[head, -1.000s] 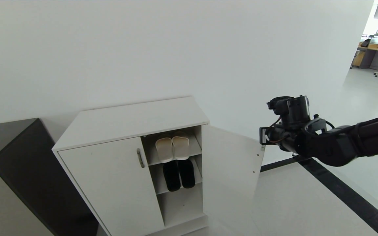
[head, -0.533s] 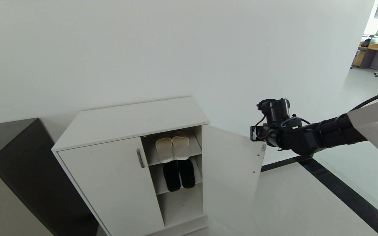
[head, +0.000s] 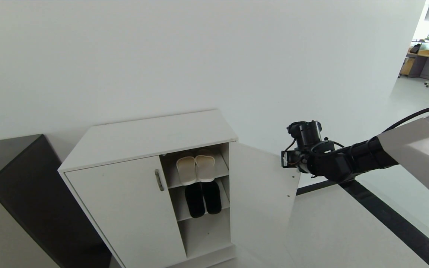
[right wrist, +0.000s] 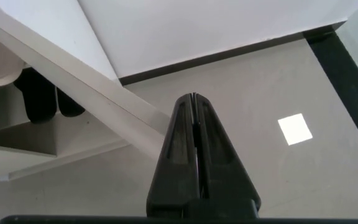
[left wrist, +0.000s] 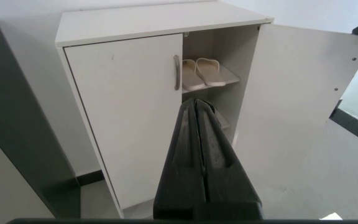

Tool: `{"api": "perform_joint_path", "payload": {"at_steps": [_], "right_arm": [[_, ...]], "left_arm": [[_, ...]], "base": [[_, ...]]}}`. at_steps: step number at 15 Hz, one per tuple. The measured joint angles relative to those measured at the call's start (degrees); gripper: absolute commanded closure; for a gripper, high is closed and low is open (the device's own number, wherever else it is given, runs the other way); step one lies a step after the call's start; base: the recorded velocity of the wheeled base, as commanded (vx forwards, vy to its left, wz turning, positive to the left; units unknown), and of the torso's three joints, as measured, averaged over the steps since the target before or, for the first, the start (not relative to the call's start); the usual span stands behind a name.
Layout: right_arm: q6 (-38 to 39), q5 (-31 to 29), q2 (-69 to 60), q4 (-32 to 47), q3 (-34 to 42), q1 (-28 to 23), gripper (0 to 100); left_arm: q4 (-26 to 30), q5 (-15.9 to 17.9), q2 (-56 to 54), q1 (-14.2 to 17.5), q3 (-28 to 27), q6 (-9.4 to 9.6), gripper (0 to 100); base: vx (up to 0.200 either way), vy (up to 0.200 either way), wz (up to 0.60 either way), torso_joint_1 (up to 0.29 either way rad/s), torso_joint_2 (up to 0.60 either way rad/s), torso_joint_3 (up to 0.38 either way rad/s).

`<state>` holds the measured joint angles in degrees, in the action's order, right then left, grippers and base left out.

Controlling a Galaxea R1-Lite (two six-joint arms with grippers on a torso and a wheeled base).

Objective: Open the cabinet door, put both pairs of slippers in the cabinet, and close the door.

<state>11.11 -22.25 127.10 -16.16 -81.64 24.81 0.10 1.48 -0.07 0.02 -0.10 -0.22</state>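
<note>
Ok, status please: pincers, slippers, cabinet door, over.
Left pincer shut, empty, facing the cabinet. Right pincer shut, empty, at the open door's outer edge. White slippers inside, black slippers just below them. Door not yet closed.

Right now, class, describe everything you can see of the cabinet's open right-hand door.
The open door is a flat white panel, seemingly laminated board, upright and swung wide from the cabinet's right side, inner face showing. Two small holes sit near its free edge. The right gripper, shut, sits by that edge's top; contact cannot be told.
</note>
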Motion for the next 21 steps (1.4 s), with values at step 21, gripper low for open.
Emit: {"api": "perform_joint_path", "payload": {"at_steps": [21], "right_arm": [[0.0,2.62,-3.84,-5.71,10.28,13.39,100]], "left_arm": [[0.0,0.02,0.0,0.05,0.0,-0.02,100]], "base": [[0.0,0.0,0.0,0.0,0.0,0.0]]}}
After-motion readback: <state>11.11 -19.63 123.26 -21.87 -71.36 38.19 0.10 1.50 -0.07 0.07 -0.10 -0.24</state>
